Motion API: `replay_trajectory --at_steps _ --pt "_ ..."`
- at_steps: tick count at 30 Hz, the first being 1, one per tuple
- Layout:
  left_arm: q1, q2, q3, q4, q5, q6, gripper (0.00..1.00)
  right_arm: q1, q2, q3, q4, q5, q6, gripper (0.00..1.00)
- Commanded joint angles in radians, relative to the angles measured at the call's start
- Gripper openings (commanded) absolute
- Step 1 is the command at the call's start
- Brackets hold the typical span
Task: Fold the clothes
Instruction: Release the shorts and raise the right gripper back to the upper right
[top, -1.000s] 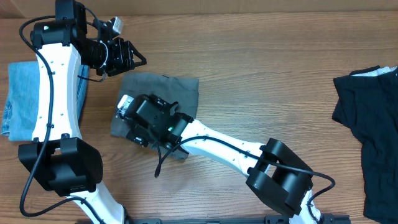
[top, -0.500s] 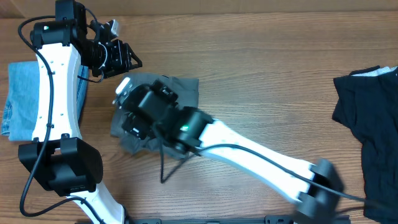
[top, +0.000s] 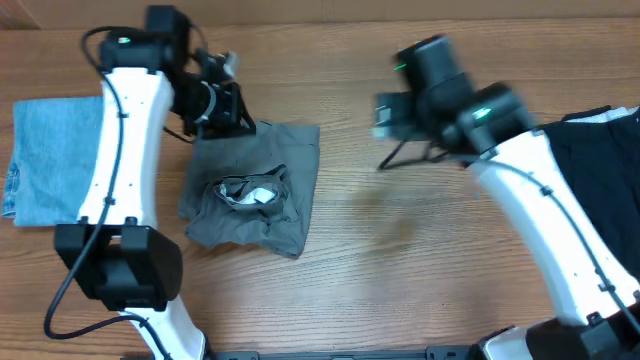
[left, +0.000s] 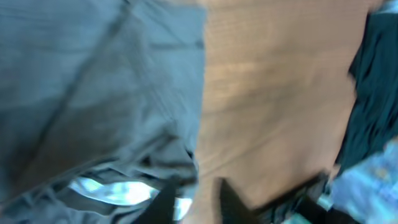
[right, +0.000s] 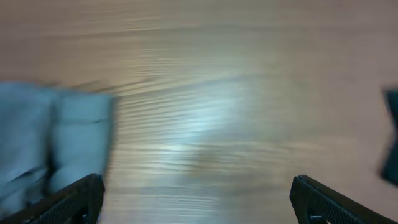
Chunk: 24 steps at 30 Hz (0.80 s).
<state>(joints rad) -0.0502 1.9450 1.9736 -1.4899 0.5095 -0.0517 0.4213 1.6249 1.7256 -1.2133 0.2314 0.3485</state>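
- Garment: a gray garment (top: 255, 195) lies rumpled on the wooden table (top: 400, 250), at about 9 o'clock from the table's centre in the overhead view. Its middle is bunched up, and a white tag shows in the folds.
- Left gripper (top: 238, 118): it sits at the garment's 11 o'clock corner, high above the cloth edge. The wrist view is blurred; its two dark fingers (left: 165, 200) stand close with a narrow gap, well above the garment, and I cannot tell whether they pinch cloth or not.
- Right gripper (right: 196, 202): it is up over bare wood at about 2 o'clock from the garment, well apart from it. The fingers are spread wide with nothing between them.
- Blue cloth (top: 50, 155): it lies flat and folded at the table's 9 o'clock edge, beyond the left arm.
- Black clothes (top: 600, 150): they lie in a loose heap at the 3 o'clock edge, with a bit of white at the top.
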Motion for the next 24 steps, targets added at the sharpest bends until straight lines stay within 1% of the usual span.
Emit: replay_trajectory --at_steps 1,2,4,7,10,11,12,15,17,19,21,22,24 --pt "-0.072 -0.016 0.011 -0.019 -0.082 -0.005 0.04 -0.183 -0.005 -0.008 -0.043 -0.141 0.049 1.00" --pt "-0.091 -0.016 0.011 -0.018 -0.113 -0.031 0.04 -0.224 -0.004 -0.009 -0.051 -0.160 0.049 1.00" --pt "-0.137 -0.016 0.011 -0.017 -0.222 -0.101 0.04 -0.301 0.000 -0.010 -0.064 -0.167 0.049 1.00" --pt "-0.195 -0.016 0.011 -0.022 -0.366 -0.180 0.04 -0.367 0.003 -0.010 -0.081 -0.168 0.049 1.00" --pt "-0.236 -0.016 0.011 -0.034 -0.380 -0.189 0.04 -0.398 0.004 -0.010 -0.103 -0.185 0.049 1.00" --pt "-0.255 -0.016 0.011 -0.043 -0.381 -0.190 0.06 -0.401 0.004 -0.010 -0.102 -0.185 0.049 1.00" --pt "-0.267 -0.016 0.011 -0.047 -0.383 -0.190 0.08 -0.401 0.004 -0.010 -0.102 -0.185 0.049 1.00" --pt "-0.299 -0.015 0.007 -0.060 -0.391 -0.197 0.21 -0.401 0.004 -0.010 -0.101 -0.185 0.049 1.00" --pt "-0.328 -0.015 -0.008 -0.061 -0.390 -0.212 0.40 -0.401 0.004 -0.010 -0.101 -0.185 0.049 1.00" --pt "-0.345 -0.015 -0.020 -0.061 -0.414 -0.221 0.46 -0.401 0.004 -0.010 -0.101 -0.185 0.049 1.00" --pt "-0.359 -0.015 -0.034 -0.064 -0.479 -0.259 0.52 -0.401 0.004 -0.010 -0.101 -0.185 0.049 1.00" --pt "-0.364 -0.015 -0.043 -0.064 -0.505 -0.274 0.54 -0.401 0.004 -0.010 -0.101 -0.185 0.049 1.00" --pt "-0.372 -0.015 -0.073 -0.056 -0.520 -0.290 0.54 -0.401 0.004 -0.010 -0.101 -0.185 0.049 1.00"
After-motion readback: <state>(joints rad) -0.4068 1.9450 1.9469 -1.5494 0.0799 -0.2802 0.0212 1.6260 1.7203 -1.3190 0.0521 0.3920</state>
